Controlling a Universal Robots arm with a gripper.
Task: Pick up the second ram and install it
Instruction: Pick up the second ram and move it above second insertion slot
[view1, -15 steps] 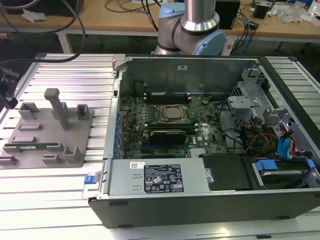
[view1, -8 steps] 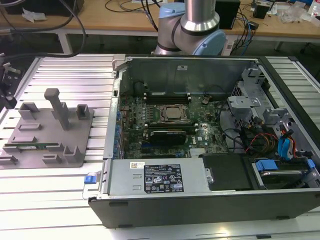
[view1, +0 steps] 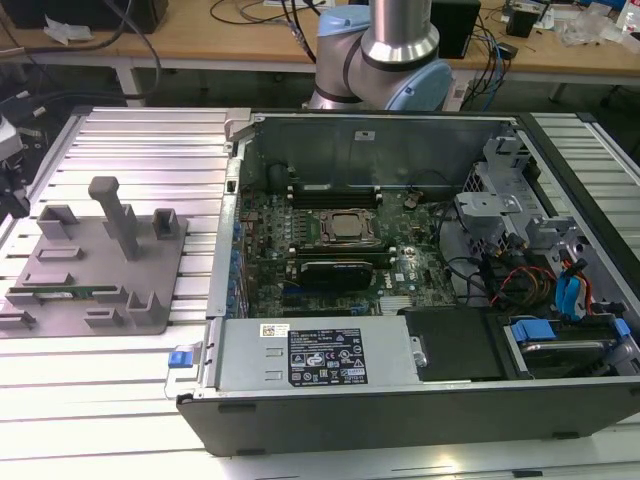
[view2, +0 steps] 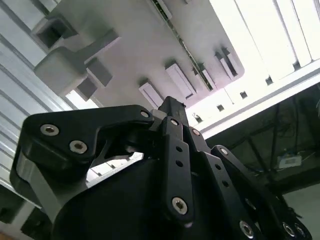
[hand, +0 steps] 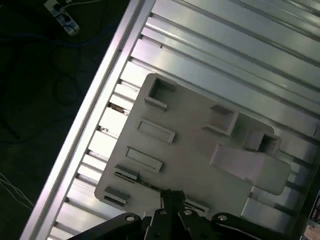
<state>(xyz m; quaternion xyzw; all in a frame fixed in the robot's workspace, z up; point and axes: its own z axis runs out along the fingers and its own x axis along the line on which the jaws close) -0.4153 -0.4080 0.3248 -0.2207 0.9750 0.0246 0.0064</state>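
The gripper (hand: 172, 196) hangs above the grey holder tray (hand: 190, 150), clear of it. In both wrist views its black fingers (view2: 169, 111) look pressed together at the tip, with nothing between them. In the first wrist view the tip lines up over the second ram (hand: 137, 181), a thin green stick standing on its long edge along the tray's edge strip, between low grey blocks. The second wrist view shows the same stick (view2: 187, 47) as a narrow line running across the tray (view2: 135, 55) beyond the fingertips.

In the exterior view the tray (view1: 90, 260) sits on the ribbed metal surface (view1: 150, 150) at the exterior view's left, with 1 tall post (view1: 118, 215) upright near its middle. The ram (view1: 62, 293) lies along the tray's near edge. Just beside the tray, toward the exterior view's right, stands an open computer case (view1: 360, 150) with its motherboard (view1: 345, 230) exposed. Long black slots (view1: 335, 190) run across the board's far part. The arm (view1: 395, 50) rises from the far side of the case.
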